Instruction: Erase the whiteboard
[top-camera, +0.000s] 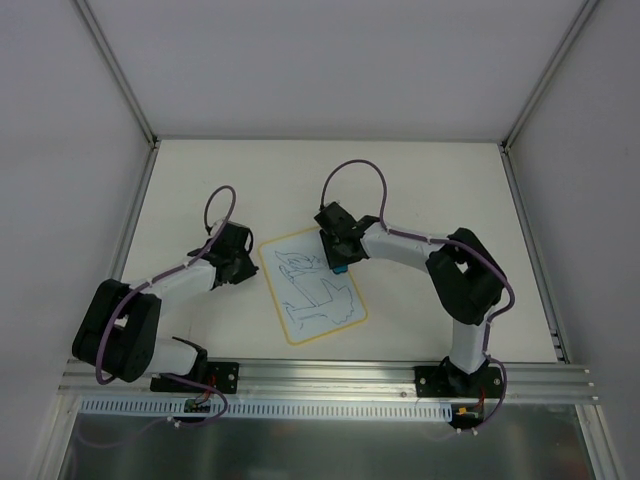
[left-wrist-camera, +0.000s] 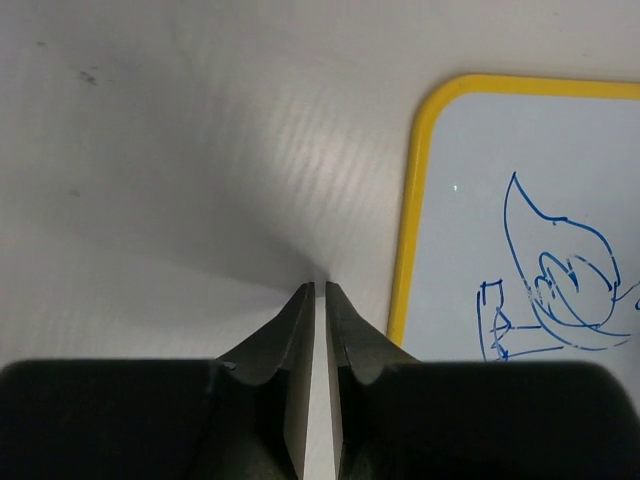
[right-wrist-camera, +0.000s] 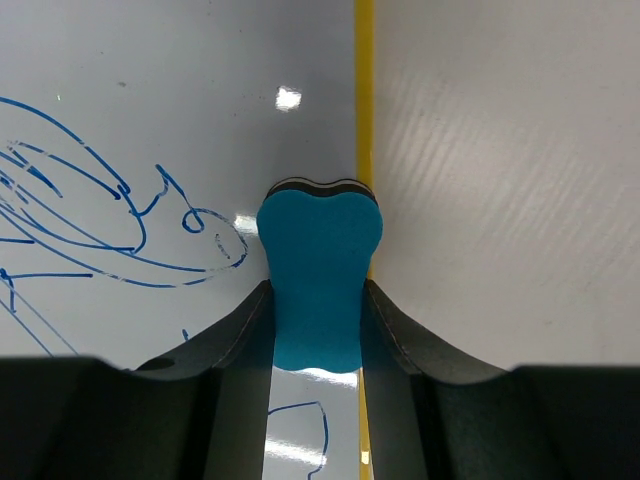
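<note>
the white bench (top-camera: 420, 190) carries the yellow-rimmed whiteboard (top-camera: 312, 290) flat near its middle, a blue drawing (top-camera: 315, 290) on it. the left tool (left-wrist-camera: 320, 288) sits just beside the board's left rim, fingers almost together, gripping nothing. the right tool (right-wrist-camera: 318, 290) clamps a blue bone-shaped eraser (right-wrist-camera: 320, 250) at the board's right rim

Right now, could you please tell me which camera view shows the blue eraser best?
The right wrist view: the eraser fills the centre, pinched in the right claw at the yellow edge of the whiteboard. The top view shows only a small blue speck under that claw. The left wrist view does not show it.
</note>
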